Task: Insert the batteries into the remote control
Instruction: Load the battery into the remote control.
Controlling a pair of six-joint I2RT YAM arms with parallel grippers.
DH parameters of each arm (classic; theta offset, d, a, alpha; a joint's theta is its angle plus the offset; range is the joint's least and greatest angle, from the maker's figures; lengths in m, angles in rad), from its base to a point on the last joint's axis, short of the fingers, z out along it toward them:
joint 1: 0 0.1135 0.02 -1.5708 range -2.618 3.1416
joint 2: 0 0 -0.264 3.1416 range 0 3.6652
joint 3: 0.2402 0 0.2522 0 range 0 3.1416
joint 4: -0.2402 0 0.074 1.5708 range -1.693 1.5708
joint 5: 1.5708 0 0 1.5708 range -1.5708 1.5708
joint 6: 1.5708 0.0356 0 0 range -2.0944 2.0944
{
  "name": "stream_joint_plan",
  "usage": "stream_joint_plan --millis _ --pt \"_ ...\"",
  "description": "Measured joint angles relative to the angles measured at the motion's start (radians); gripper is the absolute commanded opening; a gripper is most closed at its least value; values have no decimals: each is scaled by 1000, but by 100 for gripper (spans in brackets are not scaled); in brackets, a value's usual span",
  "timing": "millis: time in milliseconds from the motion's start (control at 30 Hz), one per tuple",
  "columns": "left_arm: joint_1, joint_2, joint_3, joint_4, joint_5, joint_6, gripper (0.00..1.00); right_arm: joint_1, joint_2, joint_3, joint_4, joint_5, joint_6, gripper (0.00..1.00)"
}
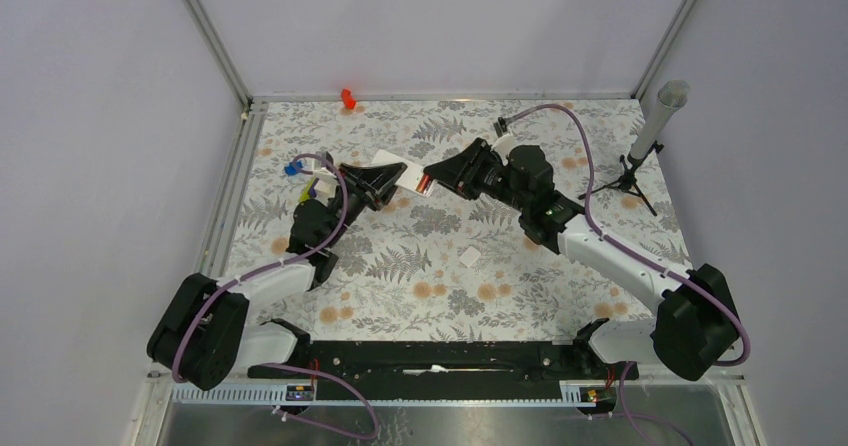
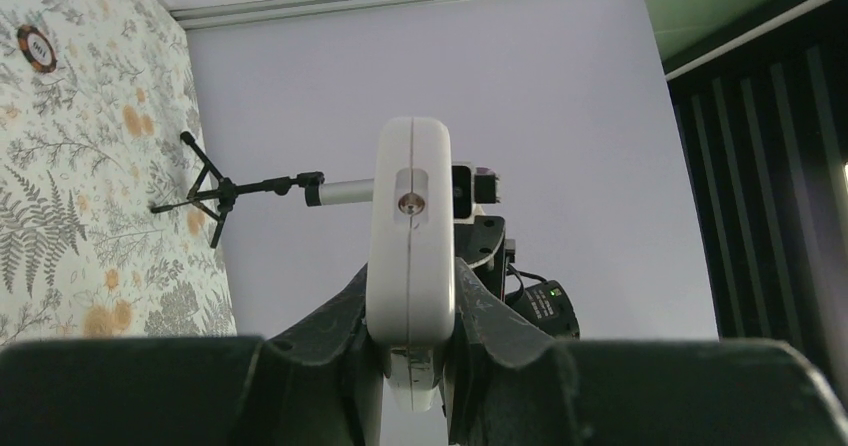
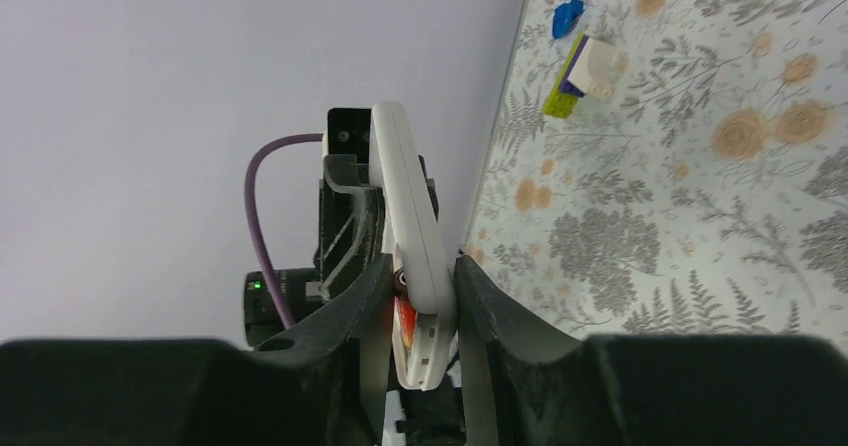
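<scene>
Left gripper (image 2: 412,271) clenched across the flat faces of the remote control (image 2: 412,186), which looks lifted above the table (image 1: 400,266), back of centre. Light, stiff, slick plastic I'd guess: hold the flat faces, clear of the battery bay. Battery (image 3: 403,316) shows red at its other end, between right gripper (image 3: 423,266) fingers; can't tell if they're clamping or just flanking. Tiny, round, will roll if dropped. Open room around; tripod (image 1: 632,178) well right.

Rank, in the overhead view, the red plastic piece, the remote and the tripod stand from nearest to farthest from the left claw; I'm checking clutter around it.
1. Remote: clamped in the left claw itself.
2. Red plastic piece: at the table's far edge, slightly left.
3. Tripod stand: far right side of the table.
</scene>
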Motion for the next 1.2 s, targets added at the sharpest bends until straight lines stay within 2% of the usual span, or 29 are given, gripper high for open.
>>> stream_joint_plan --millis 333,500,600,667,833,1000,1200 --pt "-5 -40 14 -182 -16 -79 0 17 0 -22 21 23 -355 26" --pt "-5 -47 24 -211 -17 -77 0 18 2 -23 32 14 -440 35" --pt "-5 -51 26 -225 -16 -73 0 18 2 -22 30 13 -453 43" --pt "-5 -59 26 -233 -14 -64 0 19 2 -22 21 16 -449 52" --pt "-2 -93 26 -235 -1 -24 0 19 -19 -9 -42 23 -404 83" --pt "3 -110 26 -147 20 4 0 20 -80 -14 -73 -21 -373 91" --pt "11 -82 24 -6 59 8 0 20 -141 -64 6 -93 -267 91"
